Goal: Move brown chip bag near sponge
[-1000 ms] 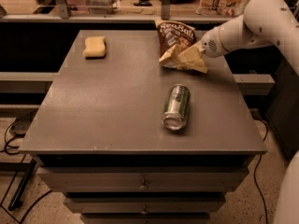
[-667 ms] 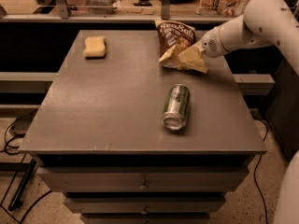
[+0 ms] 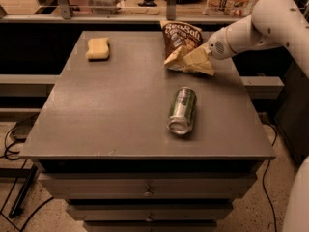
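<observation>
Grey table (image 3: pixel 120 120) holds the brown chip bag (image 3: pixel 181 38) far right, claw (image 3: pixel 207 50) at its right edge, grip state unclear; best carried steadily left toward the sponge (image 3: pixel 98 48).

Brown chip bag (image 3: pixel 180 38), near the far right corner of the desk (image 3: pixel 116 110): white lettering "Sea Salt" on its dark upper part. Gripper (image 3: pixel 206 52): at the bag's right side. Drink can (image 3: pixel 182 110), toward the right edge: label print too small to read.
</observation>
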